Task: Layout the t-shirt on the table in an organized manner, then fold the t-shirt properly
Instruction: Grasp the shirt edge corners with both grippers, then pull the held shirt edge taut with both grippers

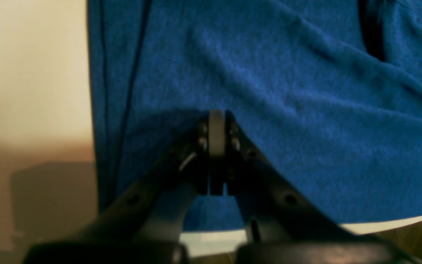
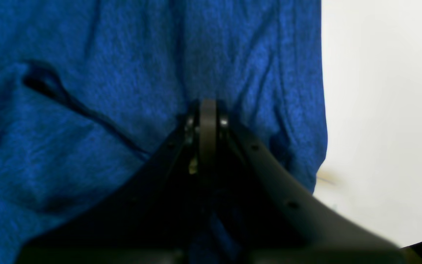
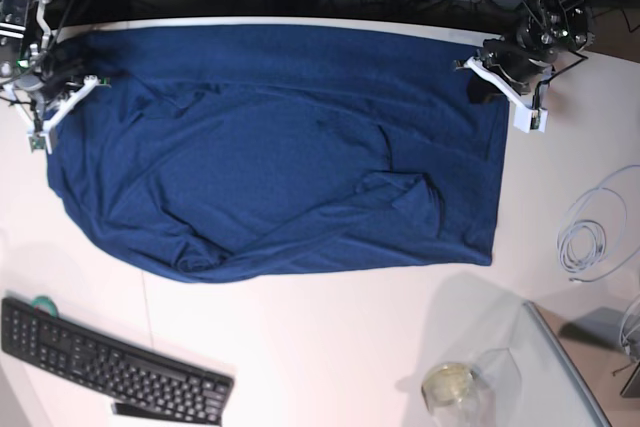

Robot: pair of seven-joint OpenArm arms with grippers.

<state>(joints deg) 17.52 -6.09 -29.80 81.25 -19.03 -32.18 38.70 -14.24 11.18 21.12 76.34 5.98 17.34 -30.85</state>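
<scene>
The navy-blue t-shirt [image 3: 280, 157] lies spread wide across the far half of the white table [image 3: 330, 337], with folds and a bunched sleeve near its middle right. My left gripper [image 3: 482, 75] sits at the shirt's far right corner. In the left wrist view this gripper [image 1: 216, 117] is shut, with the t-shirt [image 1: 269, 91] pinched at its tips. My right gripper [image 3: 88, 82] is at the far left corner. Seen from the right wrist, that gripper [image 2: 208, 108] is shut on the t-shirt [image 2: 104, 73], and creases run out from the tips.
A black keyboard [image 3: 110, 367] lies at the front left. A coiled white cable [image 3: 590, 232] rests at the right. A clear container with yellowish contents [image 3: 450, 384] stands at the front right. Cables and gear crowd the table's far edge.
</scene>
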